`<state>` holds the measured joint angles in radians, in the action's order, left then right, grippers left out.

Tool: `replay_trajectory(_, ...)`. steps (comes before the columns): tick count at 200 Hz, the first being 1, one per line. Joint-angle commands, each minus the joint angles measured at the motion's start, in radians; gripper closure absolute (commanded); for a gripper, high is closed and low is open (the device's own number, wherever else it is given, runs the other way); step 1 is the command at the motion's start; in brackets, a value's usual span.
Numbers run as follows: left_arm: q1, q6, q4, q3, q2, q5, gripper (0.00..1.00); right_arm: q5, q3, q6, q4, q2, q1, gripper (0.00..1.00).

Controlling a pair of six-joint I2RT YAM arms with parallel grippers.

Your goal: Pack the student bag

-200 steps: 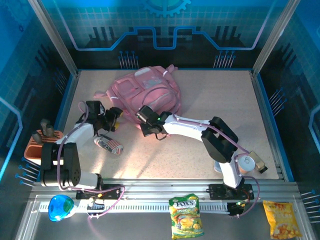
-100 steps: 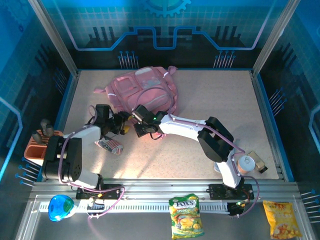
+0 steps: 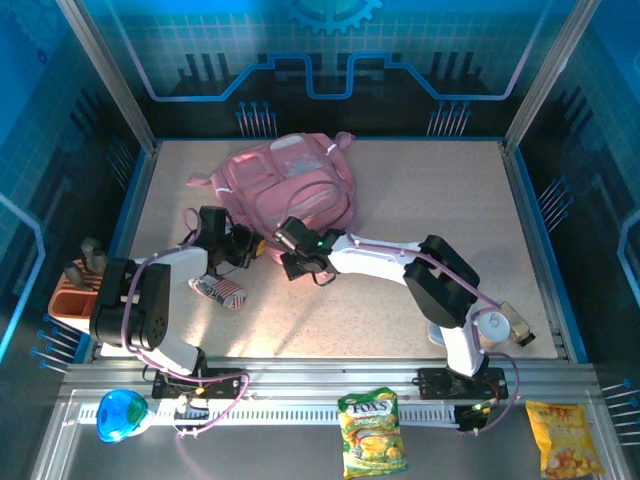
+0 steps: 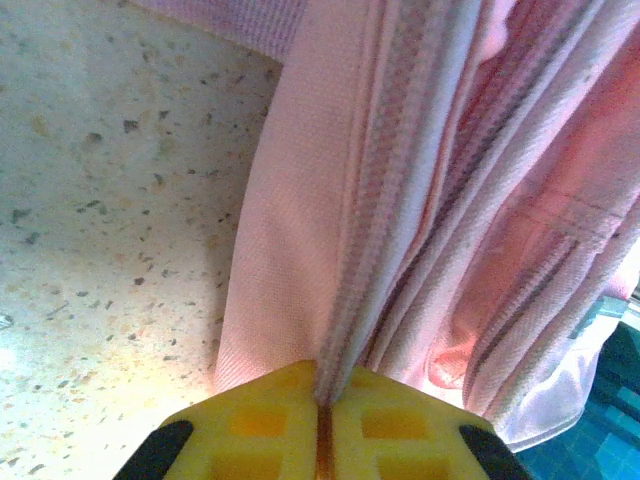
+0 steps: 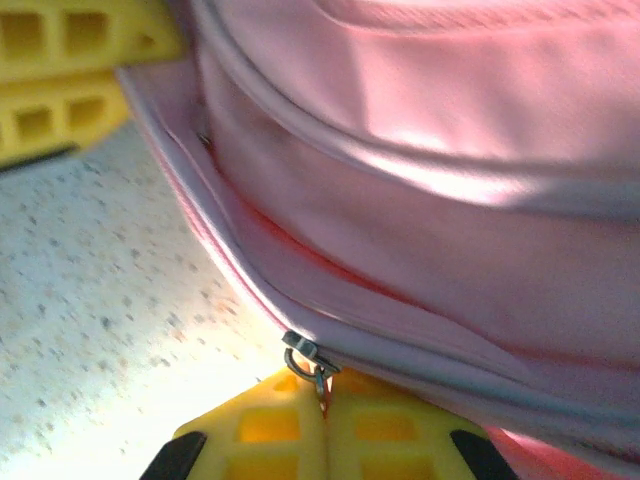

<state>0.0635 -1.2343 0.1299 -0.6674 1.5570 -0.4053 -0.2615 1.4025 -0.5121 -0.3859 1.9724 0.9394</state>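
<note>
The student bag [image 3: 290, 183] is a pink backpack lying flat at the back middle of the table. My left gripper [image 3: 252, 248] is at its near left corner. In the left wrist view that gripper [image 4: 322, 380] is shut on a fold of the bag's pink fabric [image 4: 330, 200] along a zip seam. My right gripper [image 3: 284, 254] is just to the right of it at the bag's near edge. There it [image 5: 322, 385] is shut on the metal zip pull [image 5: 306, 356], with the left gripper's yellow fingers [image 5: 60, 70] close by.
A striped pouch [image 3: 218, 291] lies near the left arm. An orange holder [image 3: 75, 290] stands at the left edge, a small cup [image 3: 494, 326] by the right arm's base. Two snack bags [image 3: 372, 432] [image 3: 563, 438] and a blue object [image 3: 118, 415] lie on the front rail.
My left gripper moved right to the bag's near corner and shut on its fabric. The bag shifted a little left. The right gripper stayed shut at the bag's edge.
</note>
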Motion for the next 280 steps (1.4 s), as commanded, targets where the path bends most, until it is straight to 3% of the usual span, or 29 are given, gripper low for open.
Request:
replay_trajectory(1,-0.002,0.041,-0.023,-0.043,0.005,0.046,0.95,-0.075,-0.098,-0.024,-0.053,-0.101,-0.061,1.0)
replay_trajectory(45,-0.002,0.075,-0.05,-0.055,-0.006,0.048,1.0,-0.117,-0.186,-0.002,-0.076,-0.179,-0.183,1.0)
replay_trajectory(74,-0.002,0.095,-0.071,-0.06,-0.008,0.045,1.0,-0.074,-0.155,0.048,-0.078,-0.154,-0.243,1.0)
replay_trajectory(118,-0.002,0.105,-0.078,-0.063,-0.002,0.026,1.0,0.064,-0.068,0.122,-0.095,-0.073,-0.26,0.83)
replay_trajectory(151,-0.002,0.107,-0.079,-0.064,-0.004,0.019,1.0,0.084,-0.058,0.118,-0.09,-0.05,-0.257,0.75)
replay_trajectory(170,-0.002,0.112,-0.085,-0.065,-0.007,0.019,1.0,0.079,-0.058,0.112,-0.084,-0.05,-0.257,0.77)
replay_trajectory(191,-0.002,0.117,-0.089,-0.067,-0.009,0.022,1.0,0.032,-0.067,0.096,-0.077,-0.064,-0.257,0.91)
replay_trajectory(214,-0.002,0.122,-0.097,-0.068,-0.015,0.026,1.0,-0.047,-0.103,0.07,-0.059,-0.106,-0.263,0.99)
replay_trajectory(280,0.018,0.211,-0.158,-0.147,0.011,0.004,1.0,-0.145,-0.28,-0.039,-0.084,-0.263,-0.329,1.0)
